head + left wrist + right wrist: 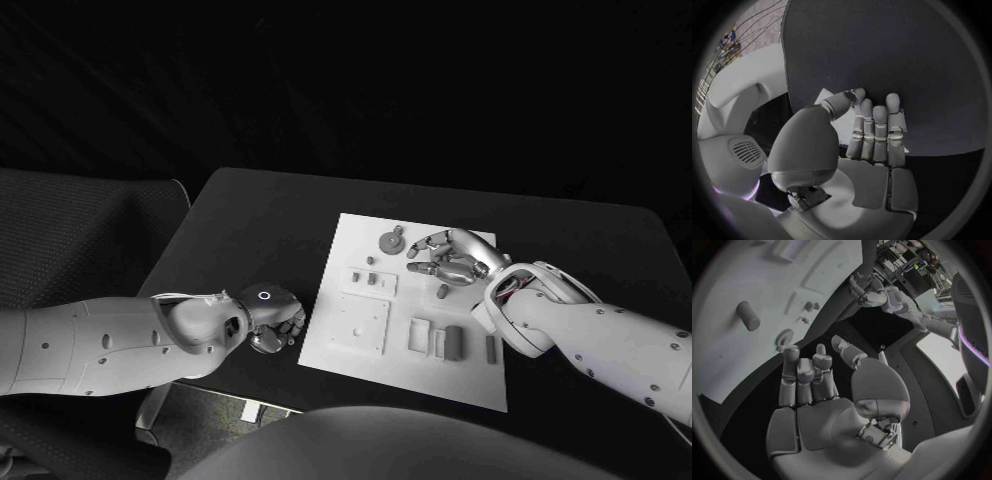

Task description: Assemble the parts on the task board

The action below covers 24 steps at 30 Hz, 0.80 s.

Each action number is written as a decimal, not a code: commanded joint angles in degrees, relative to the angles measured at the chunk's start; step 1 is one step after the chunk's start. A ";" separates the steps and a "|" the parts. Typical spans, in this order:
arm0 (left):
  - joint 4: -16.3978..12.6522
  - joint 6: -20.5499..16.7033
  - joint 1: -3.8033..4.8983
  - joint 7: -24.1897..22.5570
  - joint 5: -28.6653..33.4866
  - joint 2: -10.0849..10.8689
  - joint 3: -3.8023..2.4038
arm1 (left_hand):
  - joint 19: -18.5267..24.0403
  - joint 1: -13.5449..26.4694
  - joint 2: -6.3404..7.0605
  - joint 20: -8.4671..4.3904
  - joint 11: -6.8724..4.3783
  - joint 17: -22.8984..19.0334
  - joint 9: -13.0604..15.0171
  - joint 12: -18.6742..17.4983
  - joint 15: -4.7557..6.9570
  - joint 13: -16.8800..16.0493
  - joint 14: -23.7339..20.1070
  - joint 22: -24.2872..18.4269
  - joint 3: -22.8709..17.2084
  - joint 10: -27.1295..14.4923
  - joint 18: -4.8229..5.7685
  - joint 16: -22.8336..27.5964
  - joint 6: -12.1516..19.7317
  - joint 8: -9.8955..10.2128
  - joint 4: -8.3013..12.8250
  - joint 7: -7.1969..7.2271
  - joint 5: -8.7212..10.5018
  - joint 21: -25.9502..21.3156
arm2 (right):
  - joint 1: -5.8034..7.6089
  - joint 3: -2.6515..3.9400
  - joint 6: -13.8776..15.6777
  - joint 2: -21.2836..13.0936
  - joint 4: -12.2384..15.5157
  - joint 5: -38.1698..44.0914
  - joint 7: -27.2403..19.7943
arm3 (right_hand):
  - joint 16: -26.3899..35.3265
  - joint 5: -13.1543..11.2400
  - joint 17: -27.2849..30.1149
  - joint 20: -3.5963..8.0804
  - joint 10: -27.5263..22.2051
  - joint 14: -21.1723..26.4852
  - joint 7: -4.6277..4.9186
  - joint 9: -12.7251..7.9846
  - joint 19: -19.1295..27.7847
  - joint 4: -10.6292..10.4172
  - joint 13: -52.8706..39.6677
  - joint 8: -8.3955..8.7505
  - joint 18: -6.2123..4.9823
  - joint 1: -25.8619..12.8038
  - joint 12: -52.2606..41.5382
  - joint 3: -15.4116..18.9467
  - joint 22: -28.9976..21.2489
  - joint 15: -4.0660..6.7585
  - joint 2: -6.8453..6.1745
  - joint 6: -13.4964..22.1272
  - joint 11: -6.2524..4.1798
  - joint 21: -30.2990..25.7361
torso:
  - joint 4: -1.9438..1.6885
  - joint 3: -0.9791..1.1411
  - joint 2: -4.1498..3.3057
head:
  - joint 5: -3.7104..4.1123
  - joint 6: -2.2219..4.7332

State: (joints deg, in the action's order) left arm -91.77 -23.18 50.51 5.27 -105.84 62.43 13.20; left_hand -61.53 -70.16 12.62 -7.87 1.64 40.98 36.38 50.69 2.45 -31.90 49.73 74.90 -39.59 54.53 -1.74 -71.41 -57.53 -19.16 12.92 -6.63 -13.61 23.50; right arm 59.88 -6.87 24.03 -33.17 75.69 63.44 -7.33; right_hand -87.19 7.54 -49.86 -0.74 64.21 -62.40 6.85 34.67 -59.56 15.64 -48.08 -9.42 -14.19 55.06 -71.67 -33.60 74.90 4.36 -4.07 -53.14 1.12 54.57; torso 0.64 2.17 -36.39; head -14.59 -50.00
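Surface: black table (260,220) with the white task board (361,380) lying flat in the middle, dark background beyond.
Right hand: the right hand (454,258) hovers over the far right part of the board, fingers apart and loosely curved, holding nothing that I can make out; the right wrist view shows its palm bare (817,405).
Left hand: the left hand (271,325) hovers off the board, just beside its near left edge, fingers (874,130) straight and side by side, nothing in them.
Parts near right hand: a round gear-like part (392,240) lies just beside the fingertips; a small piece (441,291) sits near the wrist side of the hand.
Other parts: flat bars (454,342) lie in the near right area; a square plate (364,322) takes up the near left area; tiny pieces (372,279) lie between.
Cylinder: a short peg (747,315) stands upright on the board in the right wrist view.
Risk, knock: with parts so close under the right hand, a descending finger may nudge the gear or the small piece out of place.
Risk, tip: the peg, standing upright, could tip if brushed.
Risk, board shift: the board looks loose on the table; a sideways push could slide it, since the left hand is not pressing it down.
Risk, grip: small flat parts offer little to pinch and may slip.
Writing: no brand, label or lettering can be read on the board, parts or arms.
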 commanded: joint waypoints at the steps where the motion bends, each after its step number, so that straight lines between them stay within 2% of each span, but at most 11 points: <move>1: 0.53 3.64 -0.55 -2.04 1.29 0.05 0.52 | 0.02 -0.04 0.15 -0.22 0.03 -0.23 -11.71 0.52 0.04 0.01 -0.26 1.19 1.52 -0.46 -0.47 -0.35 -0.02 -0.22 0.01 0.25 2.88 0.23 | -0.04 0.01 -0.69 0.04 0.10 0.52 -0.35 | -0.09 0.32 -0.06 -0.01 0.08 -0.56 1.30 -0.08 -0.40 -0.22 -0.08 -0.11 -0.81 -0.70 -0.24 -0.03 0.10 -0.01 0.11 0.76 0.52 -0.28 | -0.03 -0.03 0.01 | 0.00 0.00; 3: 0.54 3.63 -0.55 -2.60 1.68 0.09 0.52 | -0.07 -0.20 0.07 -0.23 -0.06 -0.34 -11.70 0.70 0.08 0.06 -0.17 1.17 1.92 -0.35 -0.45 -0.46 -0.35 -0.41 -0.09 0.51 4.05 0.24 | -0.04 0.01 -0.69 0.04 0.07 0.52 -0.34 | -0.09 0.33 -0.06 -0.01 0.08 -0.56 1.30 -0.08 -0.40 -0.22 -0.08 -0.11 -0.81 -0.70 -0.25 -0.04 0.10 -0.01 0.12 0.76 0.51 -0.28 | -0.02 -0.06 0.00 | 0.01 0.00; 4: 0.55 3.63 -0.55 -2.83 1.68 0.10 0.52 | -0.09 -0.25 0.31 -0.25 -0.11 -0.44 -11.72 0.81 0.11 0.10 -0.15 1.13 2.38 -0.32 -0.46 -0.51 -0.51 -0.52 -0.10 0.63 6.95 0.19 | -0.04 0.01 -0.69 0.06 0.06 0.52 -0.34 | -0.09 0.33 -0.06 -0.01 0.08 -0.56 1.30 -0.08 -0.40 -0.22 -0.08 -0.11 -0.81 -0.70 -0.25 -0.04 0.10 -0.01 0.12 0.76 0.51 -0.28 | -0.02 -0.06 -0.01 | 0.00 0.00; 5: 0.57 3.78 -0.55 -2.96 1.68 0.10 0.52 | -0.08 -0.11 0.68 -0.28 -0.11 -0.53 -11.77 0.89 0.12 0.14 -0.15 1.12 2.95 -0.34 -0.46 -0.54 -0.52 -0.53 -0.04 0.66 8.94 0.15 | -0.04 0.01 -0.69 0.06 0.06 0.52 -0.34 | -0.09 0.33 -0.06 -0.01 0.08 -0.56 1.29 -0.08 -0.40 -0.22 -0.08 -0.11 -0.81 -0.70 -0.25 -0.04 0.10 -0.01 0.13 0.76 0.51 -0.28 | -0.02 -0.06 -0.01 | -0.02 0.00; 9: 0.58 3.84 -0.55 -3.00 1.68 0.09 0.52 | -0.04 0.06 1.42 -0.29 -0.04 -0.68 -11.95 0.98 0.12 0.21 -0.16 1.10 4.59 -0.66 -0.43 -0.61 -0.14 -0.34 0.72 0.64 9.29 0.04 | -0.04 0.01 -0.70 0.07 0.07 0.52 -0.36 | -0.09 0.34 -0.06 0.00 0.08 -0.57 1.29 -0.09 -0.41 -0.23 -0.08 -0.11 -0.81 -0.71 -0.25 -0.05 0.10 -0.01 0.15 0.76 0.51 -0.28 | -0.06 -0.04 0.00 | 0.10 0.00; 24: 0.56 3.50 -0.55 -2.96 1.27 -0.06 0.53 | -0.34 1.00 2.57 -0.34 0.01 -1.11 -12.34 1.56 0.19 0.24 0.01 0.90 8.44 -1.17 -0.44 -0.67 0.61 0.04 2.25 0.38 10.14 -0.43 | -0.06 0.01 -0.69 0.01 0.11 0.64 -0.35 | -0.10 0.36 -0.05 0.02 0.08 -0.58 1.29 -0.11 -0.42 -0.22 -0.07 -0.13 -0.81 -0.71 -0.27 -0.09 0.10 0.00 0.18 0.76 0.51 -0.28 | -0.02 0.01 -0.01 | 0.07 0.00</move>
State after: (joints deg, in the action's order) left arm -91.31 -23.32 50.78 3.07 -104.50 62.77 13.00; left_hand -61.75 -69.23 14.70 -8.08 1.63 39.92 24.11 51.92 2.45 -31.74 49.73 74.93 -31.67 53.74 -1.73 -71.86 -57.31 -19.44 15.08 -6.43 -3.85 23.27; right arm 59.86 -6.88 24.01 -33.17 75.72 63.51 -7.33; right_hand -87.19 7.54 -49.86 -0.75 64.21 -62.53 6.85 34.62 -59.56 15.64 -48.07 -9.42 -14.12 54.83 -71.66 -33.61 74.90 4.49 -3.84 -53.14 1.12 54.57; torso 0.61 2.15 -36.38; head -14.58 -50.00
